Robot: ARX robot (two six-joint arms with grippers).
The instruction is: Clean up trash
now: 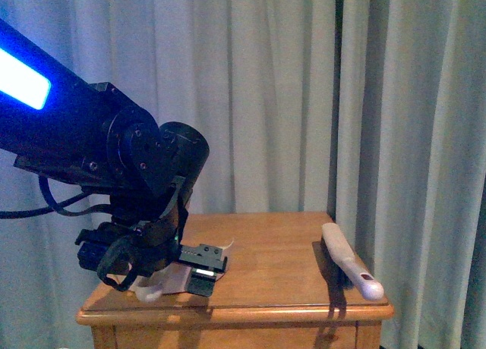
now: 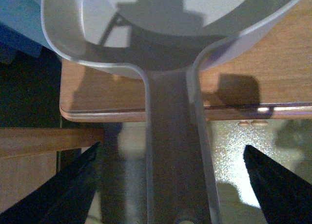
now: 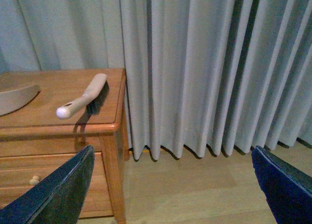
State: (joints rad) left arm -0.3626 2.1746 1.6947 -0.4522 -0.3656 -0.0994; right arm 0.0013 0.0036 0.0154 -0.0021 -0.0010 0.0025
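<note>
The pale dustpan (image 2: 97,19) lies on the wooden table (image 2: 273,63), and its handle (image 2: 170,136) juts past the table's edge. My left gripper (image 2: 170,151) is open, one finger on each side of that handle and neither touching it. In the front view the left arm (image 1: 144,167) covers the table's front left corner, with a pale piece of the dustpan (image 1: 168,279) showing under it. I cannot make out the trash; a tiny white tip (image 1: 229,245) pokes out beyond the arm, too small to identify. My right gripper (image 3: 171,153) hangs open and empty over the floor, to the side of the table.
A brush (image 1: 349,262) with a white handle lies along the table's right edge, also seen as the brush (image 3: 83,98) in the right wrist view. Pale curtains (image 1: 304,99) hang close behind the table. The table has drawers (image 3: 34,170) and stands on a wooden floor (image 3: 195,185).
</note>
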